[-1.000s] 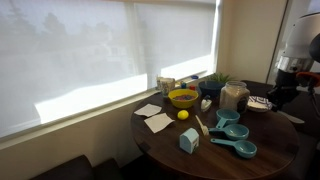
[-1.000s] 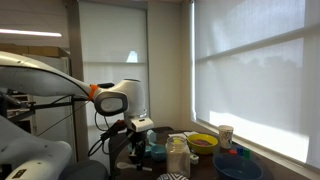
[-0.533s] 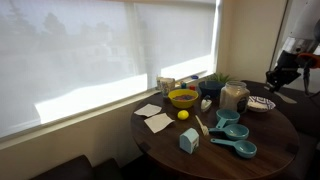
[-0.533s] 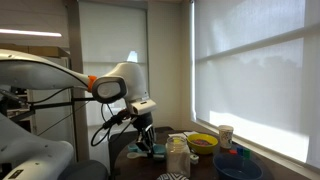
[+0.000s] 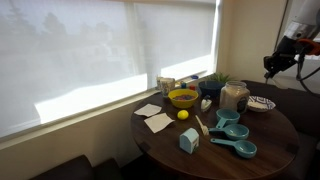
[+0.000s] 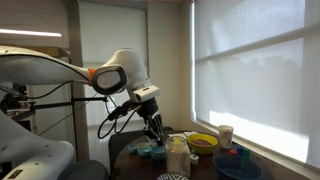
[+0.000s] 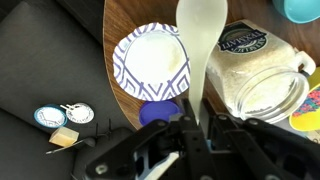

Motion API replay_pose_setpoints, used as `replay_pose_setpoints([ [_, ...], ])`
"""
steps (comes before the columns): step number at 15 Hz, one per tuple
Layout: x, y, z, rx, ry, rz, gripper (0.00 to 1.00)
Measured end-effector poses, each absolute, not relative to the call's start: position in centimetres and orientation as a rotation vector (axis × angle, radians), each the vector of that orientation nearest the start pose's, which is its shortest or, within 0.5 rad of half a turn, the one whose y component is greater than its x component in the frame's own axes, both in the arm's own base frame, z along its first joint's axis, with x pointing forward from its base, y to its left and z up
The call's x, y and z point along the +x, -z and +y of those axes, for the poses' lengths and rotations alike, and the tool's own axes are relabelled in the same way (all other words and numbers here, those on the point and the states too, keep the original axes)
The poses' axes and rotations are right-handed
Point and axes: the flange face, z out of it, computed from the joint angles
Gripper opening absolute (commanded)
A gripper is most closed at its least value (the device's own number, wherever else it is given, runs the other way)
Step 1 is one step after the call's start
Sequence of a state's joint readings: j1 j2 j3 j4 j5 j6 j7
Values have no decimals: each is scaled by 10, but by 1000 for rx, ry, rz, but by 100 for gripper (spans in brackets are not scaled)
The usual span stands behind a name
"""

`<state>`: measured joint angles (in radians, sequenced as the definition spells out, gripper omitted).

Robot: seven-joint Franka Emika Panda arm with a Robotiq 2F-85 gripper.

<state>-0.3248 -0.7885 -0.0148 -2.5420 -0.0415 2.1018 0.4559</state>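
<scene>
My gripper (image 7: 190, 112) is shut on the handle of a white plastic spoon (image 7: 200, 38), whose bowl points away from me in the wrist view. Below it sit a blue-and-white patterned plate (image 7: 150, 58), a small blue lid (image 7: 157, 112) and a glass jar of white rice (image 7: 262, 82) on the round wooden table (image 7: 112, 30). In both exterior views the gripper (image 5: 272, 66) (image 6: 155, 129) hangs well above the table, over the plate (image 5: 260, 103) and beside the jar (image 5: 234, 96) (image 6: 177, 156).
On the table are a yellow bowl (image 5: 183, 98) (image 6: 203, 143), a lemon (image 5: 183, 114), teal measuring cups (image 5: 236, 131), white napkins (image 5: 155, 121), a small carton (image 5: 189, 141), a paper cup (image 5: 166, 85) (image 6: 226, 135) and a plant (image 5: 215, 81). Window blinds stand behind it.
The gripper has risen from just above the table near the plate to well above it, carrying the spoon. The things on the table have not moved.
</scene>
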Motion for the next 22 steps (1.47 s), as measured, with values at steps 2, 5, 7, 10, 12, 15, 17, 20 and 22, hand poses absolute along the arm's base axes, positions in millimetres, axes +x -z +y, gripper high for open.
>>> replay_pose_setpoints([
  [2, 326, -555, -118, -2869, 548, 1177, 13],
  [5, 326, -555, -118, -2868, 554, 1176, 3],
  [7, 330, -563, -119, -2844, 646, 1176, 3],
  [10, 338, -580, -116, -2785, 821, 1172, 3],
  [12, 345, -588, -110, -2752, 924, 1157, 3],
  [15, 358, -592, -97, -2719, 1045, 1122, 3],
  [17, 369, -590, -90, -2704, 1101, 1099, 3],
  [20, 385, -578, -83, -2688, 1150, 1072, 3],
  [22, 393, -568, -81, -2685, 1161, 1062, 3],
])
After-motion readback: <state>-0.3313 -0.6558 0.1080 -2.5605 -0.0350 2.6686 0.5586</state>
